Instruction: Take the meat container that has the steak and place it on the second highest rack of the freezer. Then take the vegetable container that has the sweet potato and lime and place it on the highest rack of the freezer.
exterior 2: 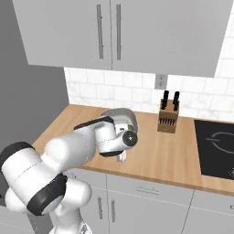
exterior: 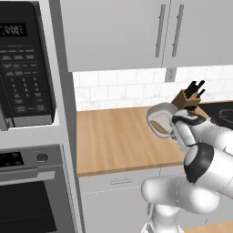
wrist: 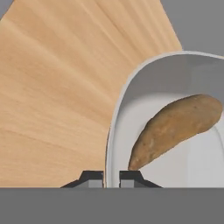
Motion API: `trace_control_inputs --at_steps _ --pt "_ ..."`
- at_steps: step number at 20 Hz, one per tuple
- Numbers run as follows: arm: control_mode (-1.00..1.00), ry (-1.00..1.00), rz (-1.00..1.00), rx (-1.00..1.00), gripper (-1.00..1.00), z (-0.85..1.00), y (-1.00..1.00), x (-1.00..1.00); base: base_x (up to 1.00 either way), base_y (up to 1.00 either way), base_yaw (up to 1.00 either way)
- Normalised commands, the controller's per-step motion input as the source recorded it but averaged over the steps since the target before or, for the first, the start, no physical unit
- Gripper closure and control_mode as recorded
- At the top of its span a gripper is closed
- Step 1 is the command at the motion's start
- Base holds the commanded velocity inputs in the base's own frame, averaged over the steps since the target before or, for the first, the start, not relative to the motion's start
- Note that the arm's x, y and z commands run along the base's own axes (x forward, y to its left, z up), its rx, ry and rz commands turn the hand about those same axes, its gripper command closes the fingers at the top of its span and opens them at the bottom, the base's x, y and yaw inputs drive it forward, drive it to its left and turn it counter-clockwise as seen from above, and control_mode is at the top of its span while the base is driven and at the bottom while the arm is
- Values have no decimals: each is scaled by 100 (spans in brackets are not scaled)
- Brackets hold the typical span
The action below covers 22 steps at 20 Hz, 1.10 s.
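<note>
Light-grey vegetable container (wrist: 175, 87), rim pinched by closed gripper (wrist: 111, 177) at six o'clock. Sweet potato (wrist: 175, 129) inside at three o'clock. Wooden counter (wrist: 57, 96) beneath; freezer placement judged outstanding.

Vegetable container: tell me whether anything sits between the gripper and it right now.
Nothing does. In the hand view the gripper is shut on the rim of the vegetable container, one finger on each side of the wall. The sweet potato lies inside the bowl, touching neither finger. The bowl is above the wooden counter.

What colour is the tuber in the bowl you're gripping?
Tan-orange sweet potato in the round light-grey bowl; clearest in the hand view.
</note>
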Motion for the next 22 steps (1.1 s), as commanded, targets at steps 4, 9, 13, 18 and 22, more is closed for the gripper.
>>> trace_control_inputs --at_steps 4,9,13,18,22 --pt "-100 -1 0 0 100 77 0 -68 0 0 0" --pt "-100 8 0 0 100 78 0 -56 0 0 0" --pt "-100 15 0 2 100 54 6 -53 0 0 0" --pt "-100 3 3 0 100 21 7 -45 0 0 0" --pt "-100 0 2 1 100 0 0 -23 0 0 0"
